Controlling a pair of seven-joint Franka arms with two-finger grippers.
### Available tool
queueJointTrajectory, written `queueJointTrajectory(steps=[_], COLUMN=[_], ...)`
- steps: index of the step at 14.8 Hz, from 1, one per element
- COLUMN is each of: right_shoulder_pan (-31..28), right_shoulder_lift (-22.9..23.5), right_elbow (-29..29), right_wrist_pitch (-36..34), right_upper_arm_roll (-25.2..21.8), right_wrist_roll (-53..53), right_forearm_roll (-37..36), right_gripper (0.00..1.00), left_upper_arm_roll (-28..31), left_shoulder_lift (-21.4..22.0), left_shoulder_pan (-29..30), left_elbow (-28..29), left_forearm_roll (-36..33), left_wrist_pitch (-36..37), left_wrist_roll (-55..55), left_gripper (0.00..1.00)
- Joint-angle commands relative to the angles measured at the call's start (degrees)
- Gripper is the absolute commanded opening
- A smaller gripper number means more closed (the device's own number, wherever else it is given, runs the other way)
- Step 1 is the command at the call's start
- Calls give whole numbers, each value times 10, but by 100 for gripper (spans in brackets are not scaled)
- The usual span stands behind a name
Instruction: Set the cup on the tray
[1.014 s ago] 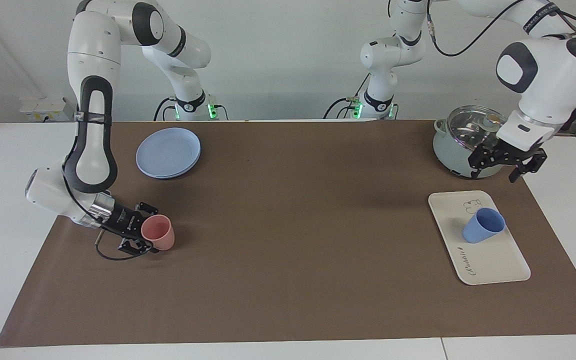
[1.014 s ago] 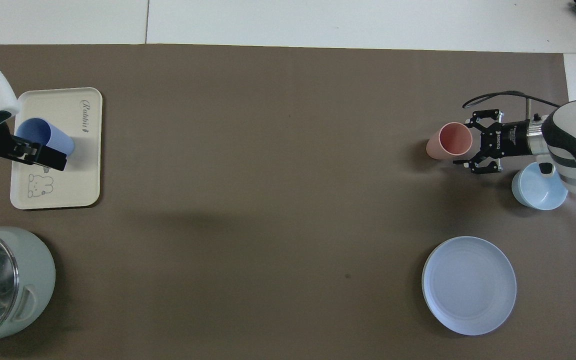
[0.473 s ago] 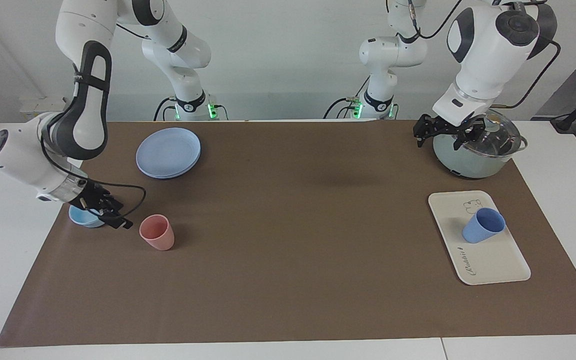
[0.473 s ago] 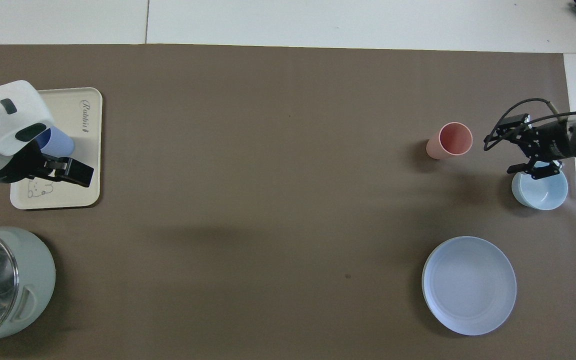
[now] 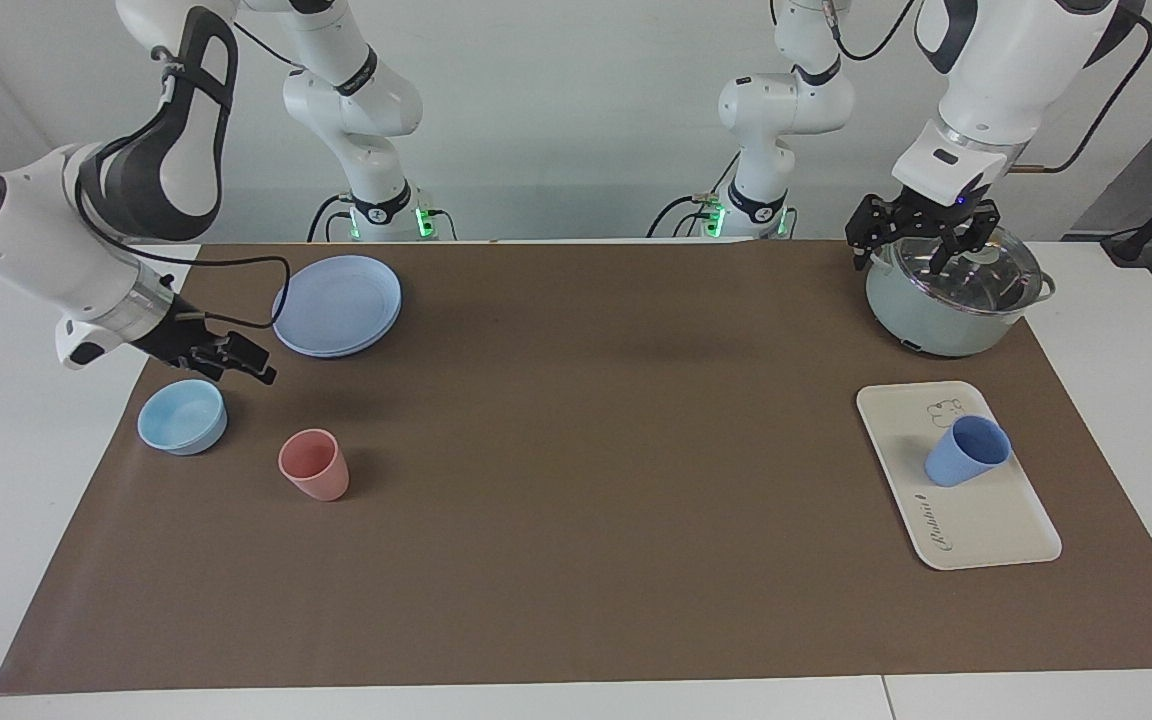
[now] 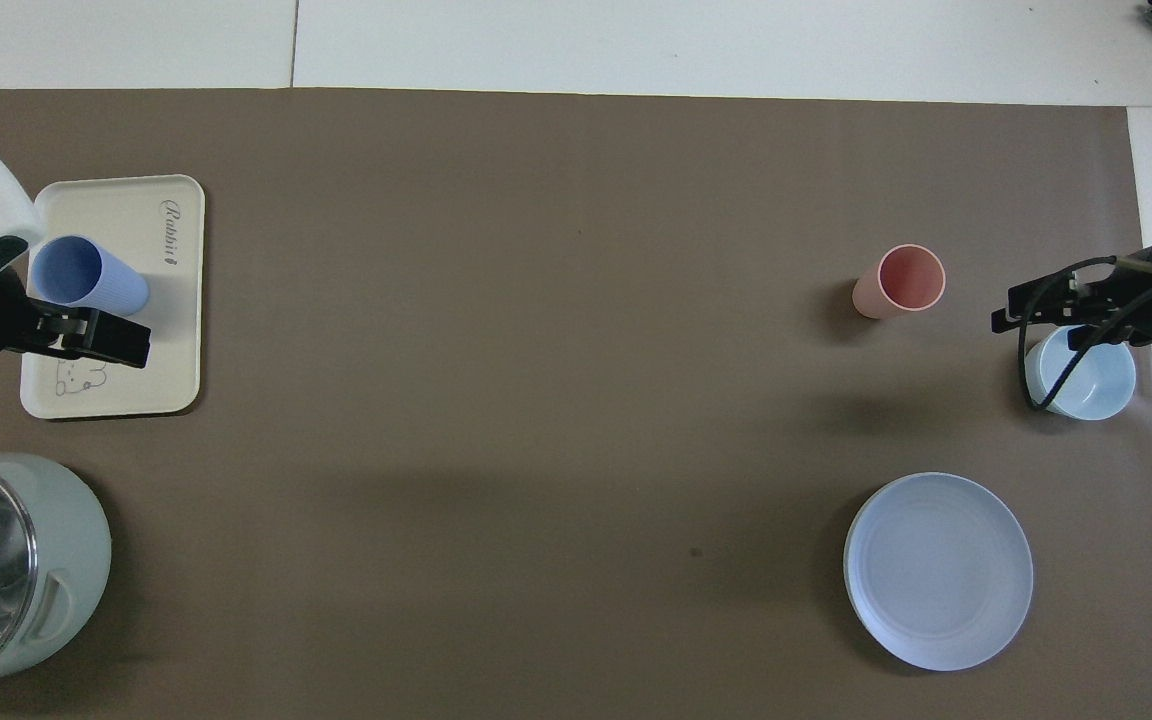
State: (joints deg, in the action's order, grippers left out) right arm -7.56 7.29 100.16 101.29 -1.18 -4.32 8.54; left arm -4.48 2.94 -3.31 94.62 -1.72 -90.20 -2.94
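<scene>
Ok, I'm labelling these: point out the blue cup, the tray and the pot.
blue cup [image 5: 966,453], facing view, outer wall.
tray [image 5: 996,525], facing view, bare surface.
pot [image 5: 921,318], facing view, side wall.

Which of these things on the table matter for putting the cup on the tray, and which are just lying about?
In the job:
blue cup, standing on the tray
tray

Lying about:
pink cup
light-blue bowl
blue plate
lidded pot
</scene>
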Motion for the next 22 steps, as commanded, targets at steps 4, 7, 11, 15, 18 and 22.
queueJointTrajectory(steps=[4,7,11,15,18,22], right_shoulder_pan=[43,67,93,116,113,105], right_shoulder_lift=[-70,-63,-31,-36,-47,-62], right_elbow=[-5,-66,-177,-177,-163,-140], right_wrist_pitch=[-21,-75,-153,-152,-170,-191], right_upper_arm_roll=[4,6,5,6,8,5], right_wrist_roll=[-14,-9,-5,15,75,75], right_forearm_roll=[-61,-90,-133,-123,-122,-107], right_gripper=[99,99,99,99,99,99], left_upper_arm_roll=[-3,-2,-3,-4,-5,-5], left_shoulder_lift=[17,9,9,13,14,16], left_shoulder_pan=[-5,-4,-4,-5,1,-3], left_elbow=[36,1,-1,6,13,19], left_forearm_roll=[21,29,15,7,7,7], left_wrist_pitch=[-46,0,11,9,2,0], left_wrist_roll=[20,23,17,17,18,18], left_gripper=[100,100,100,100,100,100])
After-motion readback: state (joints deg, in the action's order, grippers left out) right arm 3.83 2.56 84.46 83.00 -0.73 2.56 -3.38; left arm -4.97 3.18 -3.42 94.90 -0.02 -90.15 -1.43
